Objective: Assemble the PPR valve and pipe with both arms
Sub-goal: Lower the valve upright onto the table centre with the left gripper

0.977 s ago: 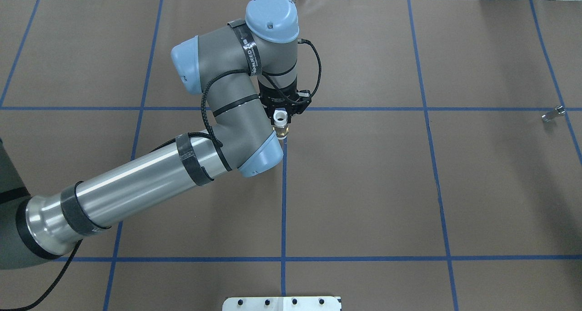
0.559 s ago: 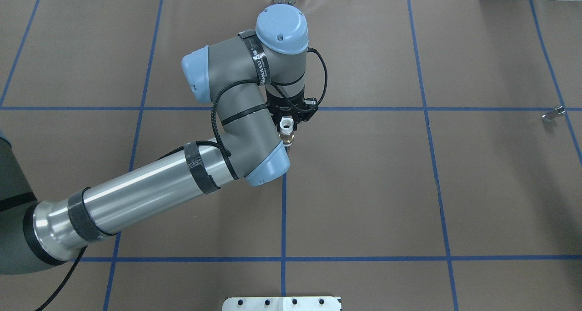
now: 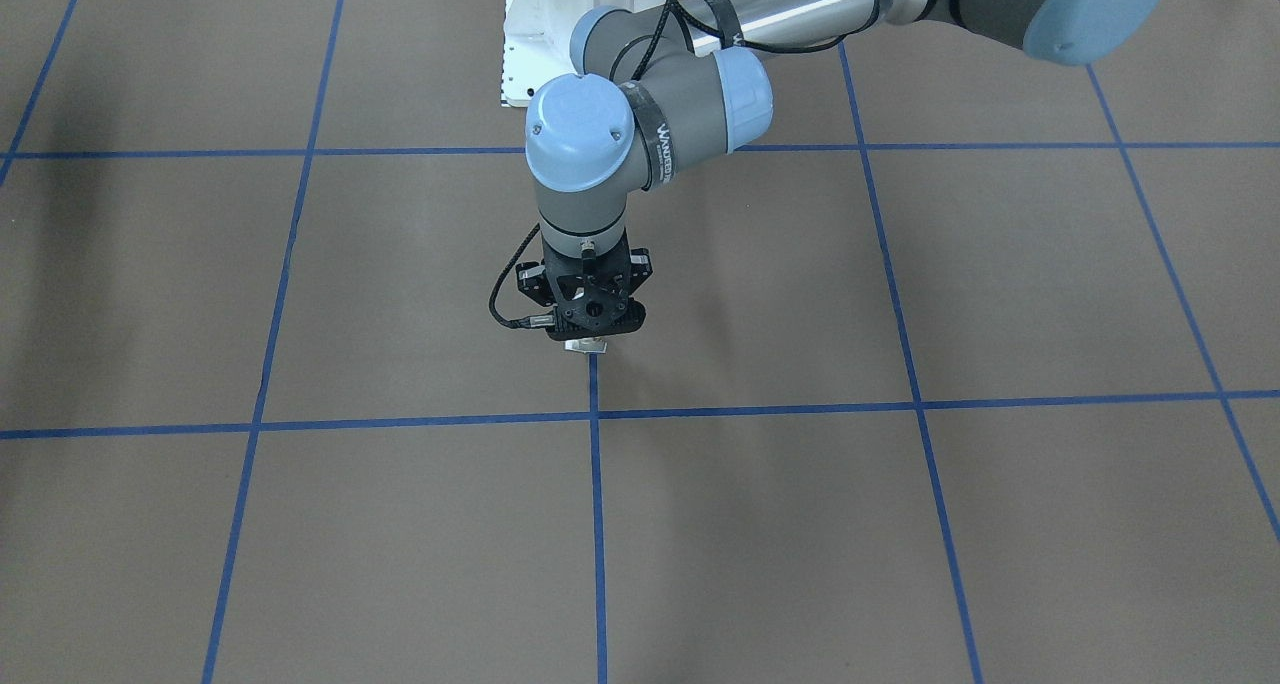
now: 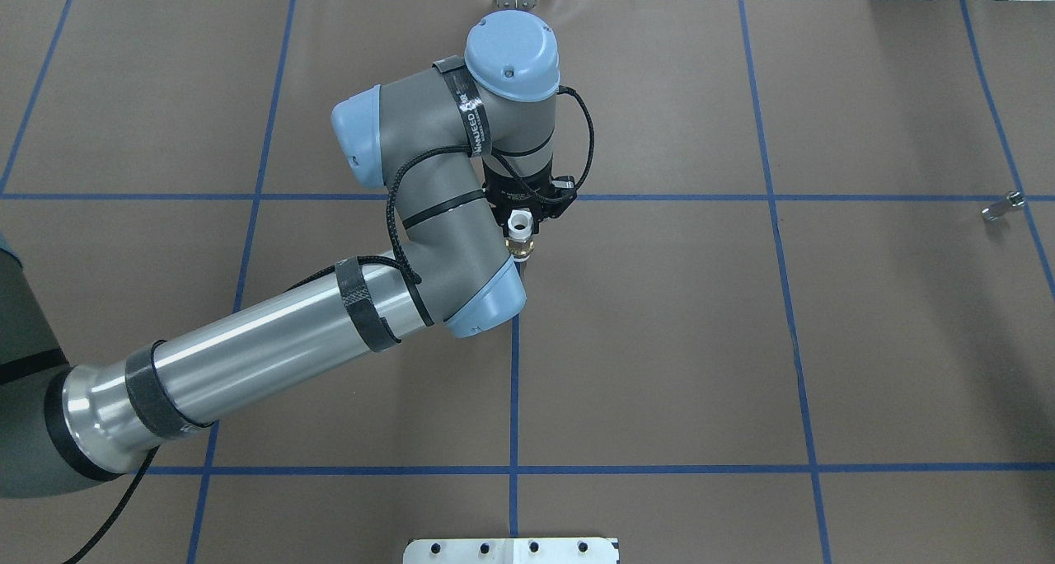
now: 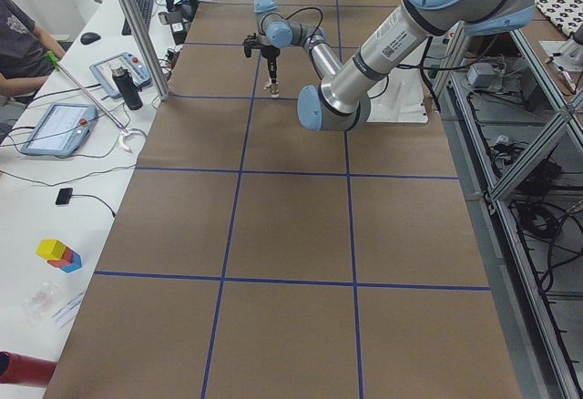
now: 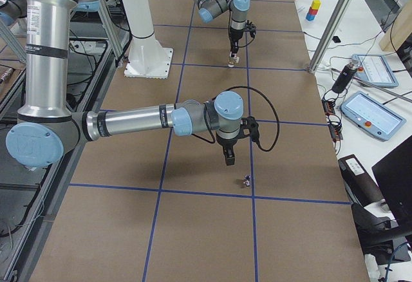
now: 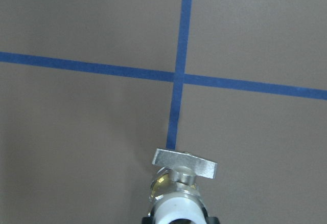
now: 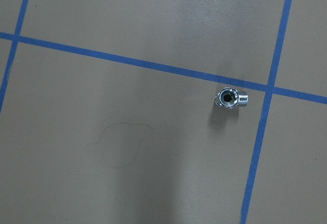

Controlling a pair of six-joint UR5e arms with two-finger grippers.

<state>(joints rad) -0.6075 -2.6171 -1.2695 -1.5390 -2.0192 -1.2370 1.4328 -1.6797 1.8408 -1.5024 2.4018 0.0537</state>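
- The left pincer [image 4: 518, 216], over the middle of the worktop [image 4: 659, 366], is clenched on the white collar of the PPR valve [image 7: 176, 183]. The valve hangs below it with the lever pointing away from the robot.
- Farther out, by the worktop's right edge, the pipe [image 4: 1002, 208] lies loose, well apart from the valve.
- The right pincer [image 6: 230, 158] hangs near the pipe without touching it. I cannot tell whether it is released or clenched.
- The step in hand looks like setting down the valve. Next, the right pincer probably needs centring over the pipe, lowering and closing. Then both parts must meet end to end, axes in line.
- No container shows in any view.
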